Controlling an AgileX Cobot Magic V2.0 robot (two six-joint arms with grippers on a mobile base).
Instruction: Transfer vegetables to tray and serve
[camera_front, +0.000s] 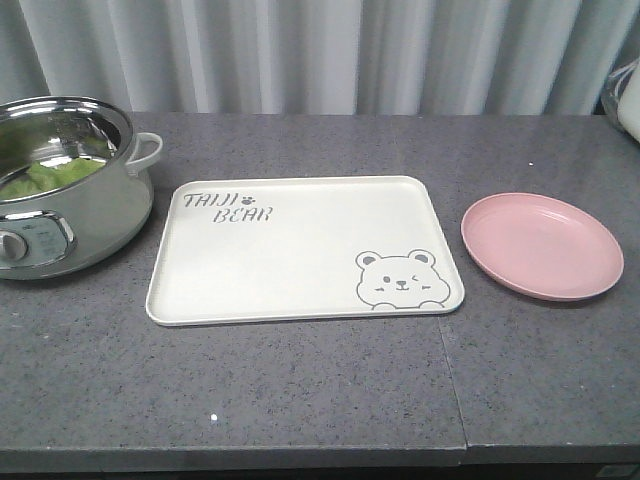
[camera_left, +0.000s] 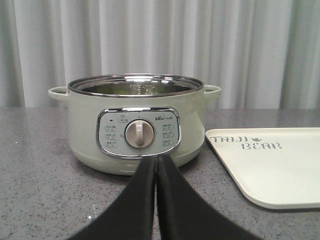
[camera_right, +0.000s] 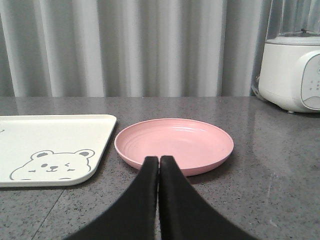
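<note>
Fingers (camera_left: 142, 197) of the left gripper (camera_left: 156, 160) and of the right gripper (camera_right: 159, 159) are pressed together, holding nothing. Limp lettuce leaves (camera_front: 48, 176) sit deep in the electric pot (camera_front: 100, 215) at the frame's left, and the bear tray (camera_front: 300, 250) beside it is bare. Glossy leaves may slip from the grasp, catch the steel rim, or drop short onto the desk (camera_front: 300, 390).

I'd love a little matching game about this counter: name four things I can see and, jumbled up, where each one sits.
Things:
1. cooking pot
2. tray
3. pink plate
4. vegetables

Places:
a. inside the cooking pot
b. middle of the counter
c. far left of the counter
d. just right of the tray

Pairs: 1-c, 2-b, 3-d, 4-a
</note>
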